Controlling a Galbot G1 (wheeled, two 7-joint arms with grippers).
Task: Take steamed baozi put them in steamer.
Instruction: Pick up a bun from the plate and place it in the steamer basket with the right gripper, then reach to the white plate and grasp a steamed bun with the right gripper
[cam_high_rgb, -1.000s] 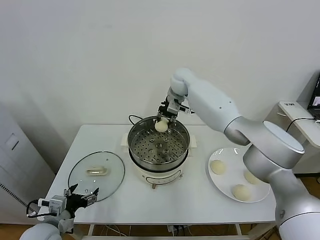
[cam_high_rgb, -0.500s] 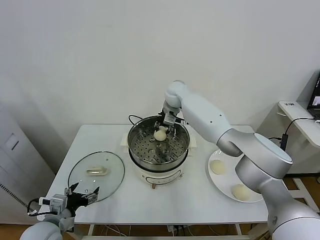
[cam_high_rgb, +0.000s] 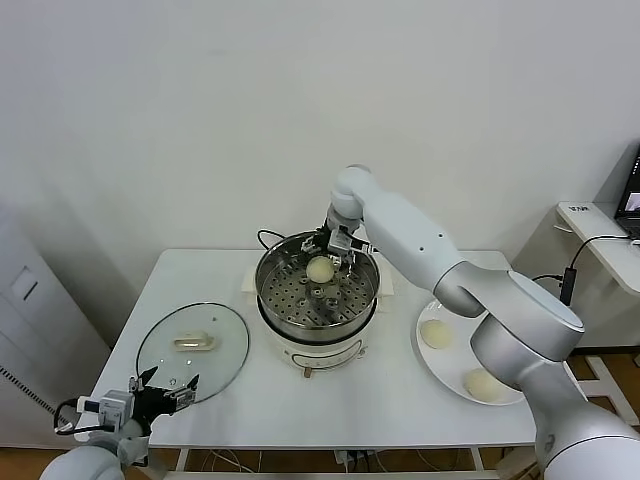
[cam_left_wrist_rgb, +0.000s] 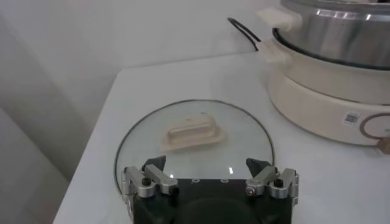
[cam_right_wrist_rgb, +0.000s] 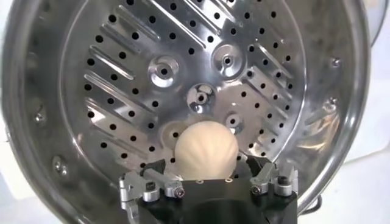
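The steamer (cam_high_rgb: 272, 308) is a shiny steel pot on a white base at the middle of the table. One steamed baozi (cam_high_rgb: 319, 269) lies on its perforated tray (cam_right_wrist_rgb: 122, 79) near the far wall. My right gripper (cam_high_rgb: 329, 252) reaches down inside the pot, open. Its fingers stand apart on either side of that baozi (cam_right_wrist_rgb: 206, 150) with gaps showing. Three more cream buns (cam_high_rgb: 435, 333) (cam_high_rgb: 483, 383) rest on the white plate (cam_high_rgb: 452, 362) to the right. My left gripper (cam_high_rgb: 165, 386) is parked low at the front left, open and holding nothing.
A round glass lid (cam_high_rgb: 215, 352) with a cream handle (cam_left_wrist_rgb: 190, 132) lies flat left of the steamer, just beyond my left gripper (cam_left_wrist_rgb: 206, 163). A black cord (cam_high_rgb: 264, 237) trails behind the pot. My right arm crosses over the plate's far side.
My right gripper came down into the steamer with the baozi, then opened. The bun now sits on the tray, free of the fingers. The left arm has not moved.
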